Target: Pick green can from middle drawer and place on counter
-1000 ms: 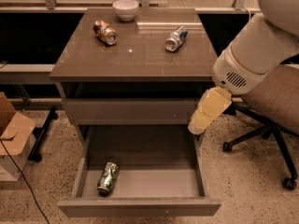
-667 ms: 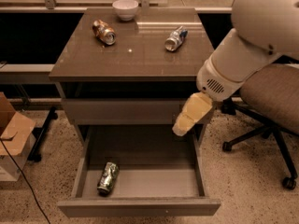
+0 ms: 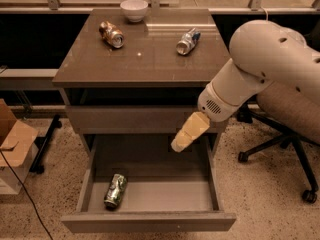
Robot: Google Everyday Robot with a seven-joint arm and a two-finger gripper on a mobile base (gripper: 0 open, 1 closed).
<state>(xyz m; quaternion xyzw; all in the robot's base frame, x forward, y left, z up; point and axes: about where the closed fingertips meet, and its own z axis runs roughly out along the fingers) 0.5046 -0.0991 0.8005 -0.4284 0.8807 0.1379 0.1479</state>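
The green can lies on its side on the floor of the open middle drawer, at the front left. The drawer is pulled out below the counter. My gripper hangs from the white arm over the drawer's right rear part, above the floor and well to the right of the can. It holds nothing.
On the counter lie an orange-brown can at the back left and a silver and blue can at the back right, with a white bowl behind them. An office chair stands to the right. A cardboard box sits at the left.
The arm has swung left and down, bringing my gripper from beside the drawer's right edge to over the drawer's interior. The green can has not moved.
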